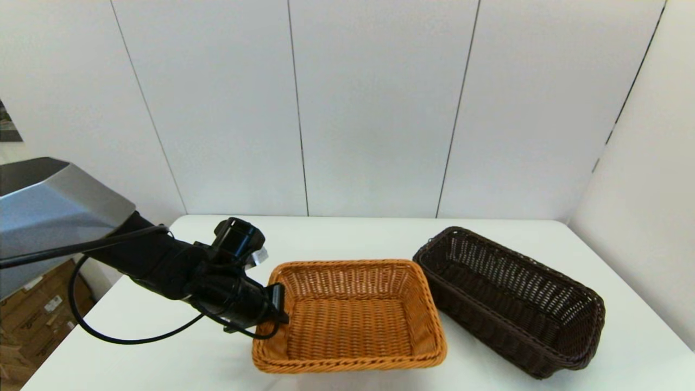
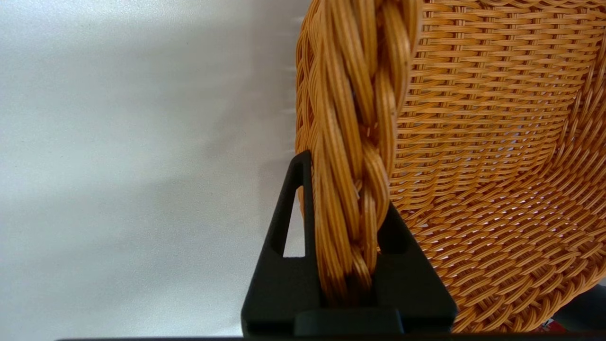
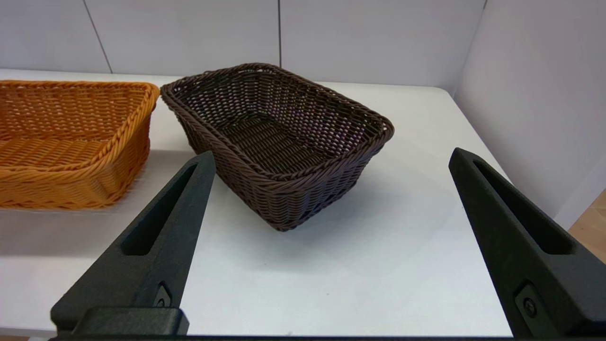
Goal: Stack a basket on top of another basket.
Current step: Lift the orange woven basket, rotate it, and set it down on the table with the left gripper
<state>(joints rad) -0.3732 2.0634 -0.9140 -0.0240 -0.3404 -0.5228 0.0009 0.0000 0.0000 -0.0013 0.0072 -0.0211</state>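
On the white bench the left hand pinches the braided rim of the orange-tan woven wicker basket, just beside the dark brown wicker basket; the grasp step looks done, letting go comes next, while the right hand, spread, waits near.

Orange-tan rectangular woven wicker basket: warm orange strands, tight horizontal weave on walls and floor, thick braided rim of paler golden strands. Dark brown rectangular open-weave wicker basket: nearly black, light showing through gaps in side weave, twisted rope-pattern rim. Left tool: matte black. Right tool: matte black. Counter: plain white. Wall panels: white, thin dark seams.
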